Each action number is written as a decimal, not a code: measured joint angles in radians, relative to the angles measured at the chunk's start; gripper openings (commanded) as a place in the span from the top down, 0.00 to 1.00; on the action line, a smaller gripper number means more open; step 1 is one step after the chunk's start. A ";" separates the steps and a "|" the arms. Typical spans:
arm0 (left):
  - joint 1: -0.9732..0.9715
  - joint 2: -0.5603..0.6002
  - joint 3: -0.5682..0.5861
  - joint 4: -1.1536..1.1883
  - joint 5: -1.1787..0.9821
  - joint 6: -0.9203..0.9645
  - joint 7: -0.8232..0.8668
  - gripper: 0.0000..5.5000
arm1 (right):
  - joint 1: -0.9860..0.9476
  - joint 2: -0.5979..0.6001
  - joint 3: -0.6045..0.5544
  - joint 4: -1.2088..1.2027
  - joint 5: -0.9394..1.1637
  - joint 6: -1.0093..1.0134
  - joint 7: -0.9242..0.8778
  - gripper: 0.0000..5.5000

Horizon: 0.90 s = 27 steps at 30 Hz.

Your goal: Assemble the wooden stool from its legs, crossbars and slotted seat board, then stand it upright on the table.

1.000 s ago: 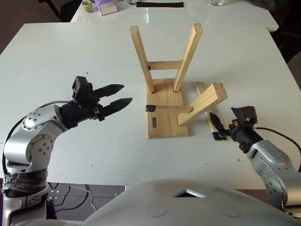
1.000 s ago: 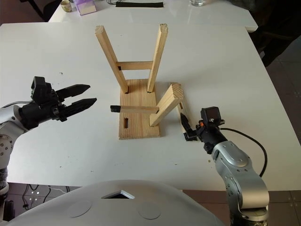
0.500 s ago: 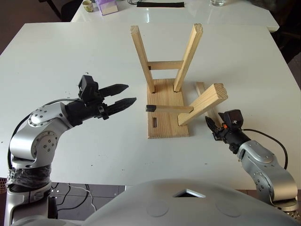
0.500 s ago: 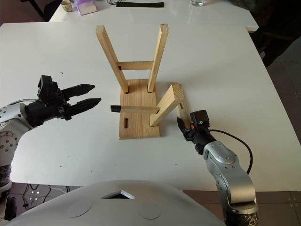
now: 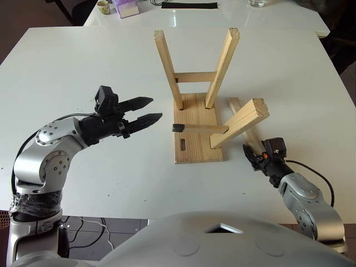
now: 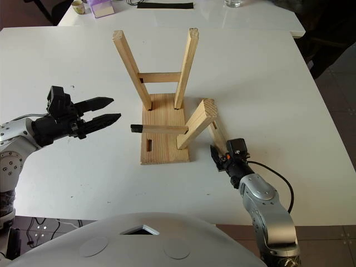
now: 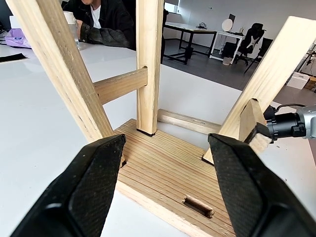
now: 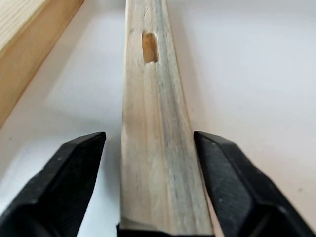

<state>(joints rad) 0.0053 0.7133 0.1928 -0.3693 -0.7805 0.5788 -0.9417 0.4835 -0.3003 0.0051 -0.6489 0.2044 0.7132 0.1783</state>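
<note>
Two legs [image 5: 167, 67] stand in the seat board [image 5: 194, 149], a crossbar [image 5: 194, 77] joining them; the third leg [image 5: 242, 121] leans crooked. The last leg [image 8: 153, 98] lies flat between the right gripper's [image 8: 150, 143] spread fingers, ungripped. The left gripper [image 5: 156, 108] gapes empty, board just beyond its fingertips. Roughly halfway, by the look of it.

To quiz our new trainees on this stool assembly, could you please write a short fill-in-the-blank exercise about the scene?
1. The two upright legs are joined by one ____.
2. The third leg stands not upright but ____ in the seat board.
3. The right gripper is ____ around the end of the loose leg lying on the table.
4. The left gripper hovers to the seat board's ____.
Missing words: crossbar; tilted; open; left.
</note>
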 measured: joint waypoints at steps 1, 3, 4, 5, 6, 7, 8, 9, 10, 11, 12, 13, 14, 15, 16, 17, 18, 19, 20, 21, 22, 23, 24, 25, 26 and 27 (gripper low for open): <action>-0.002 0.000 0.000 0.003 0.000 0.000 0.000 0.43 | -0.001 0.004 0.000 0.001 -0.001 -0.001 0.000 0.35; -0.004 0.000 0.000 0.008 0.001 0.001 0.000 0.43 | -0.002 0.009 -0.001 0.006 -0.007 -0.003 0.000 0.35; -0.006 0.000 -0.001 0.009 0.001 0.001 0.000 0.43 | -0.002 0.010 -0.001 0.012 -0.009 -0.005 0.000 0.35; -0.010 0.000 -0.002 0.009 0.001 0.002 0.000 0.43 | -0.002 0.011 -0.001 0.018 -0.010 -0.007 0.000 0.35; -0.014 0.000 -0.004 0.011 0.002 0.002 -0.001 0.43 | -0.002 0.012 0.000 0.021 -0.010 -0.012 0.001 0.35; -0.019 0.000 -0.008 0.013 0.002 0.003 -0.002 0.43 | -0.002 0.015 0.002 0.027 -0.011 -0.020 0.002 0.38; -0.022 0.000 -0.010 0.015 0.002 0.004 -0.004 0.43 | -0.003 0.018 0.004 0.032 -0.012 -0.029 0.004 0.39; -0.024 0.000 -0.012 0.017 0.003 0.004 -0.004 0.43 | -0.004 0.020 0.007 0.039 -0.014 -0.040 0.005 0.43; -0.026 0.000 -0.015 0.021 0.003 0.006 -0.005 0.43 | -0.005 0.021 0.010 0.044 -0.018 -0.048 0.006 0.46; -0.030 0.000 -0.019 0.026 0.003 0.009 -0.005 0.43 | -0.005 0.022 0.011 0.049 -0.021 -0.057 0.007 0.51; -0.035 0.000 -0.021 0.031 0.004 0.013 -0.006 0.43 | -0.005 0.022 0.011 0.055 -0.021 -0.066 0.009 0.53; -0.038 0.001 -0.021 0.033 0.004 0.015 -0.006 0.43 | -0.006 0.022 0.010 0.059 -0.021 -0.072 0.012 0.57; -0.043 0.001 -0.021 0.038 0.004 0.017 -0.005 0.43 | -0.006 0.022 0.010 0.062 -0.020 -0.077 0.015 0.60; -0.052 0.001 -0.020 0.049 0.005 0.018 -0.003 0.43 | -0.007 0.022 0.009 0.066 -0.020 -0.082 0.020 0.62; -0.061 0.001 -0.018 0.057 0.011 0.018 0.003 0.43 | -0.008 0.023 0.007 0.069 -0.018 -0.086 0.025 0.62; -0.073 0.001 -0.014 0.069 0.018 0.018 0.013 0.43 | -0.011 0.023 0.003 0.072 -0.014 -0.087 0.031 0.62; -0.086 0.000 -0.005 0.083 0.024 0.018 0.032 0.43 | -0.015 0.023 -0.004 0.076 -0.008 -0.087 0.036 0.62; -0.106 -0.002 0.006 0.102 0.032 0.017 0.056 0.43 | -0.023 0.023 -0.015 0.079 -0.005 -0.088 0.042 0.63; -0.131 -0.007 0.016 0.120 0.045 0.017 0.090 0.43 | -0.035 0.024 -0.036 0.079 0.011 -0.092 0.048 0.63; -0.157 -0.013 0.021 0.137 0.057 0.017 0.121 0.43 | -0.050 0.022 -0.061 0.079 0.026 -0.099 0.057 0.63; -0.177 -0.014 0.023 0.146 0.067 0.021 0.142 0.43 | -0.063 0.022 -0.082 0.079 0.035 -0.108 0.062 0.63; -0.209 -0.014 0.020 0.160 0.085 0.033 0.174 0.43 | -0.082 0.017 -0.112 0.078 0.052 -0.118 0.073 0.63; -0.238 -0.013 0.017 0.170 0.098 0.047 0.199 0.43 | -0.102 0.010 -0.145 0.076 0.072 -0.127 0.086 0.63; -0.270 -0.013 0.016 0.172 0.095 0.070 0.215 0.43 | -0.129 -0.008 -0.190 0.075 0.098 -0.136 0.106 0.63; -0.307 -0.014 0.022 0.171 0.075 0.090 0.225 0.47 | -0.166 -0.034 -0.243 0.072 0.125 -0.151 0.125 0.63; -0.337 -0.019 0.044 0.166 0.028 0.113 0.227 0.47 | -0.201 -0.059 -0.290 0.069 0.152 -0.159 0.143 0.63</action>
<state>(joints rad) -0.3321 0.6938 0.2368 -0.2034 -0.7528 0.6915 -0.7149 0.2821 -0.3597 -0.2844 -0.5794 0.3563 0.5545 0.3208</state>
